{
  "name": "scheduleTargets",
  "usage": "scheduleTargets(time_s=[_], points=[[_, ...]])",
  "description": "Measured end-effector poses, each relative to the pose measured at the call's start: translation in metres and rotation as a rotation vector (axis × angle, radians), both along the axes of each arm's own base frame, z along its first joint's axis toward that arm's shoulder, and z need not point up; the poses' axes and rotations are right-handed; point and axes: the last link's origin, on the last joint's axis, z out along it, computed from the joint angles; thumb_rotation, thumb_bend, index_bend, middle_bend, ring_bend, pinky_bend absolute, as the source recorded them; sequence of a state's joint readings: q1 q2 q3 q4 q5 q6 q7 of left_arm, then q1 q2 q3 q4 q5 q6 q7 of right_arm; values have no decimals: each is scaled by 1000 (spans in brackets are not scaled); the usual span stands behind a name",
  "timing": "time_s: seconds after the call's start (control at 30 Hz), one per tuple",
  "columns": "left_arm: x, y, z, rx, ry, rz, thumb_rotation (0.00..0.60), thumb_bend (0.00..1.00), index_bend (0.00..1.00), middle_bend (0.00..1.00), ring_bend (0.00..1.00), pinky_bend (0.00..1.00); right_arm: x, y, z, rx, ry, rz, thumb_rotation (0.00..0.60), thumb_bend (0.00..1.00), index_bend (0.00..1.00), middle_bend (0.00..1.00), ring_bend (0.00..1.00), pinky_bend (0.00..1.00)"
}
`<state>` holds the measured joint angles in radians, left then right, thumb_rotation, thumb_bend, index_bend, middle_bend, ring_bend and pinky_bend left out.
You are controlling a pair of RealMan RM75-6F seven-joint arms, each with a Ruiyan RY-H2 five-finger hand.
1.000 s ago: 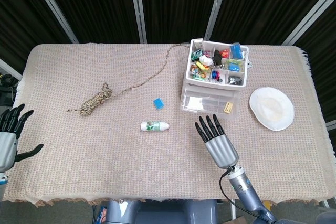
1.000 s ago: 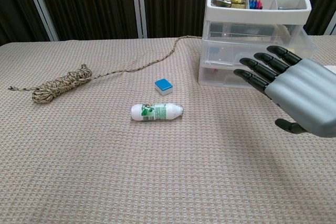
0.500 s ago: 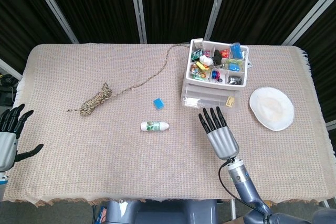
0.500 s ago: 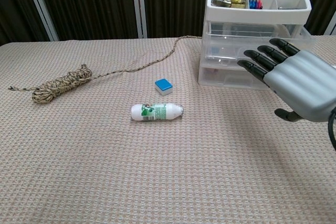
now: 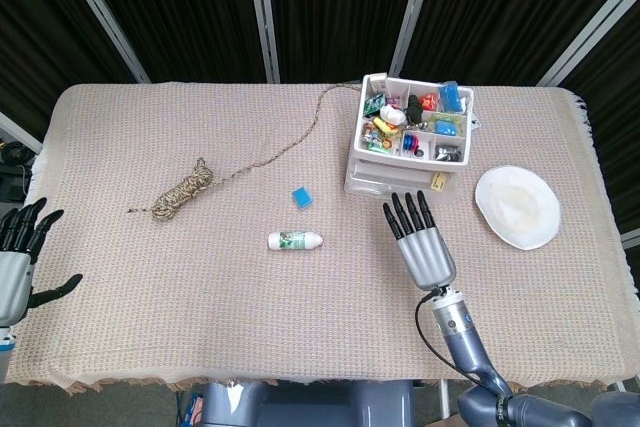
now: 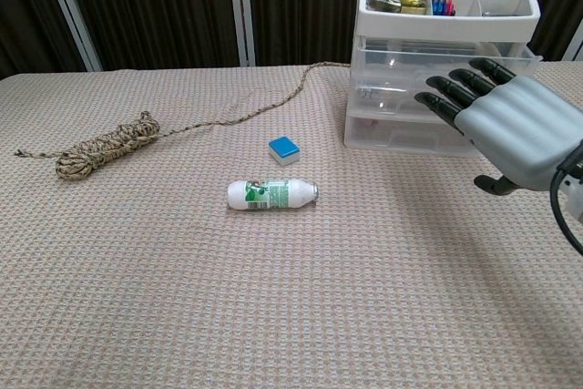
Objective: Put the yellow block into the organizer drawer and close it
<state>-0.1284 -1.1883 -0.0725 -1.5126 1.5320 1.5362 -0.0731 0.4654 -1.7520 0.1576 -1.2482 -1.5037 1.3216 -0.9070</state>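
Right hand (image 5: 424, 244) is flat and holds nothing, fingers straight and a little apart, their tips at the front of the clear organizer (image 5: 404, 159) that stands at its 12 o'clock; whether they touch the drawer front cannot be told. A small yellow piece (image 5: 437, 185), apparently the yellow block, shows through the clear drawer just off the fingertips at about 1 o'clock. Left hand (image 5: 18, 259) hangs spread and empty off the table's edge, far off at 9 o'clock.
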Motion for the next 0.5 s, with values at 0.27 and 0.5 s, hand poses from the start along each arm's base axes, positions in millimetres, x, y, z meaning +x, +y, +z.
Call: scheduleTargets(time_s=[0.27, 0.5], points=[[0, 0, 0, 2, 0, 2, 600, 187, 126, 0, 0, 0, 9, -19, 1, -17, -3, -15, 600, 137, 35, 0, 0, 0], [0, 0, 0, -1, -1, 2, 600, 188, 126, 0, 0, 0, 11, -35, 4, -34, 7, -46, 600, 135, 35, 0, 0, 0]])
